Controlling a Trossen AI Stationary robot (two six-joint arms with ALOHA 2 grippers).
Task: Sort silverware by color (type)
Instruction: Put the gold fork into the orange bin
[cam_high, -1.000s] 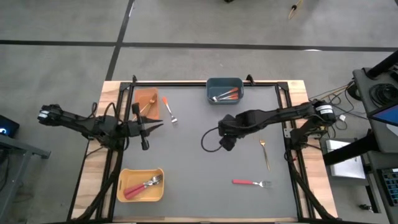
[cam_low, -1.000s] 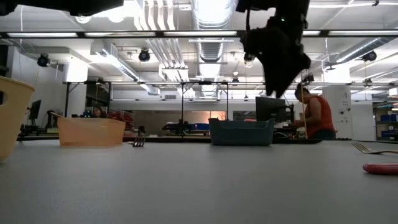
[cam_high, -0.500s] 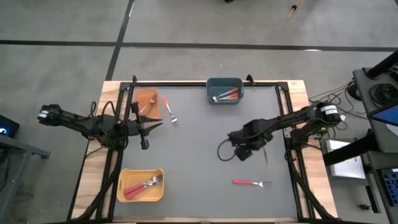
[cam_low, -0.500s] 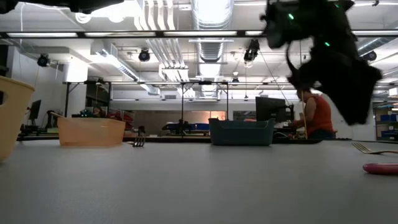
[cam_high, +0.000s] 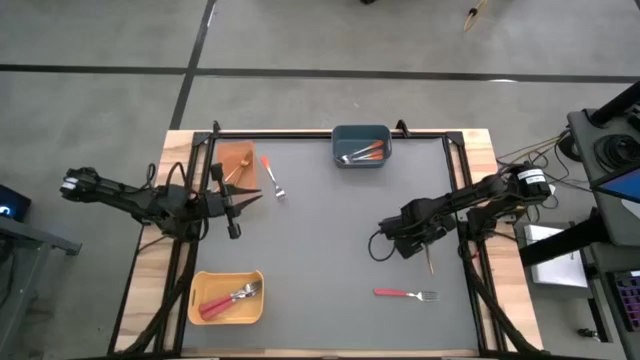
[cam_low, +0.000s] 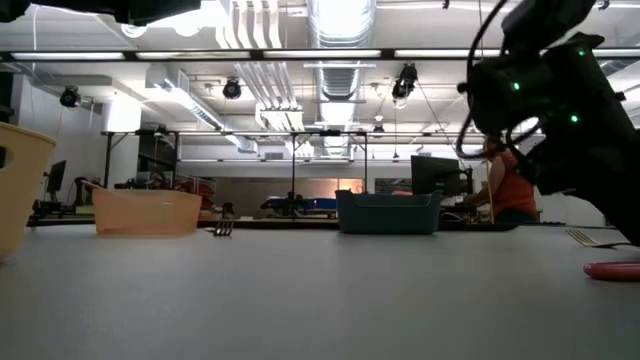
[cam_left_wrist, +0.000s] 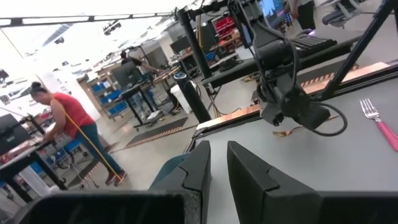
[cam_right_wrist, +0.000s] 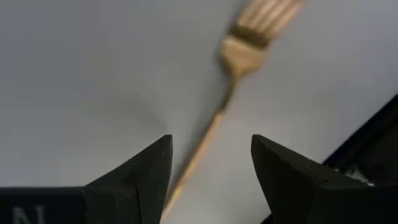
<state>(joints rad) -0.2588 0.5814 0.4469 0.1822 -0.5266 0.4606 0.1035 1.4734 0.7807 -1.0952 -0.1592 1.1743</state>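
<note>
Right wrist view: right hand (cam_right_wrist: 208, 171) half open over gold fork (cam_right_wrist: 233, 74).

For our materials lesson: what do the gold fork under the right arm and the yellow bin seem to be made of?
Gold fork: probably metal with a gold-coloured finish; it is thin and one colour from tines to handle. Yellow bin: probably plastic; matte, evenly coloured, with rounded moulded corners.

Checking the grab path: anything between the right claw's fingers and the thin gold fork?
Nothing: in the right wrist view the open right claw straddles the thin gold fork on bare grey tabletop.
</note>
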